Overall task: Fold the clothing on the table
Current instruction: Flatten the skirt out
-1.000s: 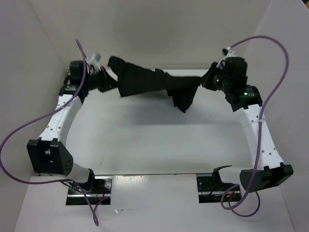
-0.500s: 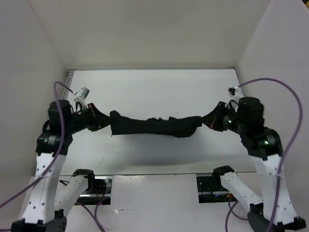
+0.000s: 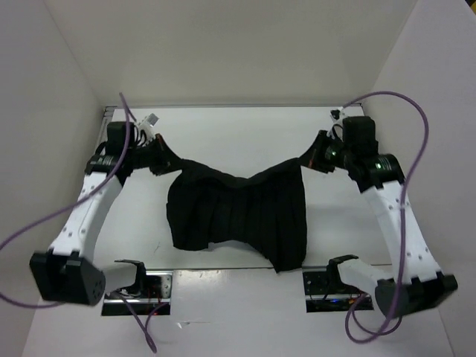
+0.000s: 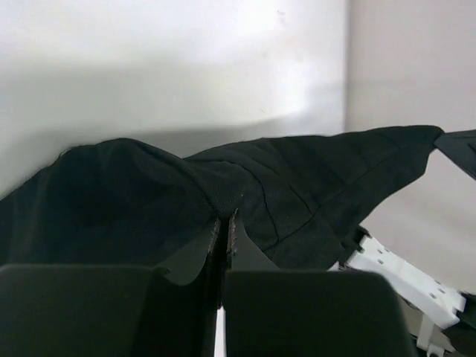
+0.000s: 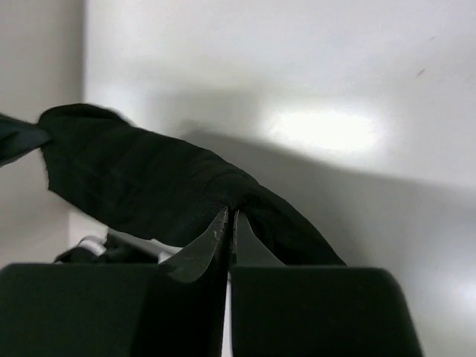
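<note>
- The left gripper (image 3: pixel 159 158) is clamped shut on one upper corner of the black pleated garment (image 3: pixel 238 212). Its wrist view shows the two fingers pressed together with cloth pinched between them.
- The right gripper (image 3: pixel 307 160) is likewise closed on the opposite upper corner. In its own view the fingertips meet on a fold of the fabric.
- A second ago the garment was a twisted bundle held high towards the back wall. Half a second ago it was drawn into a thin rope-like band stretched between the two arms, nearer the bases.
- Now it has opened into a broad, roughly square sheet with its lengthwise pleats showing.
- Both grippers have moved back out over the white table (image 3: pixel 238 134) and stand well apart. The top edge sags in a shallow V between them.
- The sheet spreads from the grippers towards the near edge of the table. Its lower right corner reaches just past that edge, close to the right arm's base.
- Whether the lower part already lies flat on the table or still hangs free cannot be told.
- Judgement: this looks like the spreading step that comes before any fold, and no fold has been made yet.
- The overhanging near corner and the slack top edge may leave the cloth skewed or wrinkled once it is laid down.
</note>
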Controlling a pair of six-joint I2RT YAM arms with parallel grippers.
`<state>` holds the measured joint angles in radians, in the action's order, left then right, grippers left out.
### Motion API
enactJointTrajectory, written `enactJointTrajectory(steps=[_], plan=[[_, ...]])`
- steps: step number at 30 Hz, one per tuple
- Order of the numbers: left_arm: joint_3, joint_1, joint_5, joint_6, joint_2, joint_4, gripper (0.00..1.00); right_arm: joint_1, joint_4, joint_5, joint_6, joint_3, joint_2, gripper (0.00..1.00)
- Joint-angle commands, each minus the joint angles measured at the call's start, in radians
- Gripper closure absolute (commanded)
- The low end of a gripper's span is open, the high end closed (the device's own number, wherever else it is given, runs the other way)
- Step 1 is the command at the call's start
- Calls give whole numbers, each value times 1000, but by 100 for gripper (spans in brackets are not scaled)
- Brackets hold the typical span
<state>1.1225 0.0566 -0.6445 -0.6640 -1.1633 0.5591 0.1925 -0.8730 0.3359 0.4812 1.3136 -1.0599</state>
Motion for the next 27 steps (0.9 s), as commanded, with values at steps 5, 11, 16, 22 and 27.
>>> enactJointTrajectory(steps=[5,11,16,22,27], plan=[[547,-52,-12,104,-450,-73,96,-114,184,-251,-130,384,-349,100],[953,-86,-84,95,-576,-50,92,-123,247,-342,-173,664,-369,100],[744,-86,-72,95,-455,-108,85,-133,272,-302,-182,462,-258,100],[133,-46,-46,60,-348,-232,83,-133,284,-5,-98,-86,-166,100],[-260,3,-4,60,-282,-243,86,-85,151,196,5,-463,-37,100]])
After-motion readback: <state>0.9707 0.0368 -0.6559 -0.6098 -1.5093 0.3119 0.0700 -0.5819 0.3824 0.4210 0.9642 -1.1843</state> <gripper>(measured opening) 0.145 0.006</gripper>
